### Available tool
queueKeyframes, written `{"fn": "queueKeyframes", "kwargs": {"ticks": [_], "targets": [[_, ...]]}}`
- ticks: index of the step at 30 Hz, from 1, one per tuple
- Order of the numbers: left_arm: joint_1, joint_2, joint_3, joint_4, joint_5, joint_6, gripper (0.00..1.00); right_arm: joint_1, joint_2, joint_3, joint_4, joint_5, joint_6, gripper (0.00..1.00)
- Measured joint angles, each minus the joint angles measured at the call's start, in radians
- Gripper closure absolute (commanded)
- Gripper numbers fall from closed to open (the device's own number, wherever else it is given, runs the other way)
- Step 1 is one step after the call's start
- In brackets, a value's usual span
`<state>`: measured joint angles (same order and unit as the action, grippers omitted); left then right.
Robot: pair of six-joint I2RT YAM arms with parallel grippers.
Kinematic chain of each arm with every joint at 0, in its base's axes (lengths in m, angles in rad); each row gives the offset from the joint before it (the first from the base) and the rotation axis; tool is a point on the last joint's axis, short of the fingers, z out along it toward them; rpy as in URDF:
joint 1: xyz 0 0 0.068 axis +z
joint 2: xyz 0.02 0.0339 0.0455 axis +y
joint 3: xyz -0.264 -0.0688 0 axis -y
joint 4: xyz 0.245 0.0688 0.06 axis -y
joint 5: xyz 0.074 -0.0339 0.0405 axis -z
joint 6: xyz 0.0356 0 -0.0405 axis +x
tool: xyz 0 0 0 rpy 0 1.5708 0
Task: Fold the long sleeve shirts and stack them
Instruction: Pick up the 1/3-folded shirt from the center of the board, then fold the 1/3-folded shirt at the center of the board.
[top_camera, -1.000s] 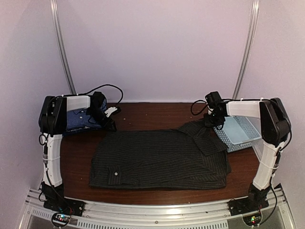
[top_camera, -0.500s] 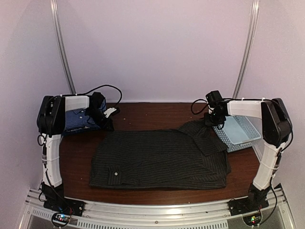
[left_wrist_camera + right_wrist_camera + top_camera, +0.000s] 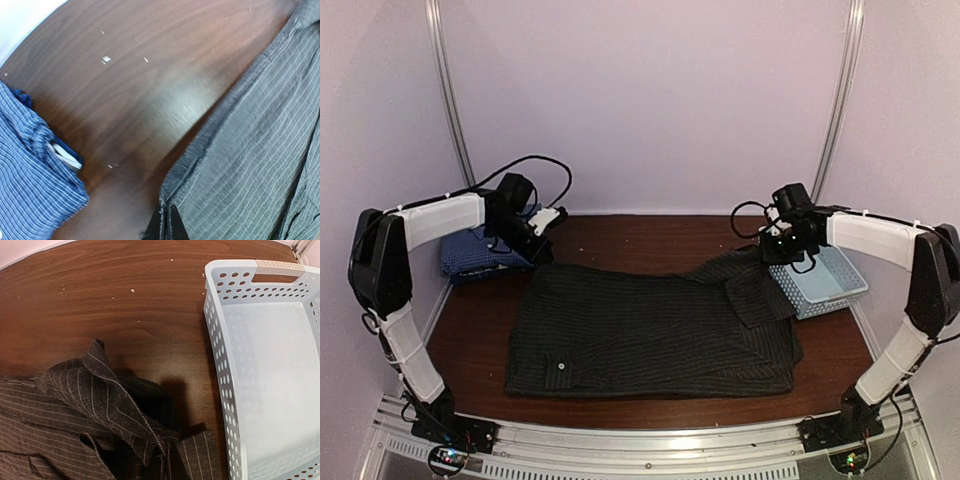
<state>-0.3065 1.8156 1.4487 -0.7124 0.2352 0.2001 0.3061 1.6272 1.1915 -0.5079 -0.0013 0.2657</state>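
The black pinstriped shirt lies spread flat across the middle of the table, one sleeve folded over its right side. My left gripper is at its far left corner, shut on the hem. My right gripper is shut on bunched fabric at the shirt's far right corner, lifting it slightly off the wood. The blue checked shirt sits folded at the back left, showing in the left wrist view as blue fabric beside the black shirt.
A light blue perforated basket stands at the right edge, close beside my right gripper; its wall runs just right of the lifted cloth. Bare wooden table lies behind the shirt.
My left gripper has shut on the black shirt's far left corner. Both arms have swung their elbows outward, and the right gripper has shifted slightly right with the fabric.
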Motion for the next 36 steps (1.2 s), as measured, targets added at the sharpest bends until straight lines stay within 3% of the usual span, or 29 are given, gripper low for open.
{"fn": "queueKeyframes", "kwargs": {"ticks": [12, 20, 36], "targets": [[-0.082, -0.173, -0.252, 0.031, -0.214, -0.084, 1.00, 0.052, -0.316, -0.138, -0.105, -0.179, 0.023, 1.00], [-0.142, -0.270, -0.343, 0.063, -0.270, -0.113, 1.00, 0.074, -0.410, -0.224, -0.194, -0.219, 0.056, 1.00], [-0.212, -0.352, -0.454, 0.088, -0.341, -0.122, 1.00, 0.076, -0.512, -0.211, -0.319, -0.296, 0.075, 1.00]]}}
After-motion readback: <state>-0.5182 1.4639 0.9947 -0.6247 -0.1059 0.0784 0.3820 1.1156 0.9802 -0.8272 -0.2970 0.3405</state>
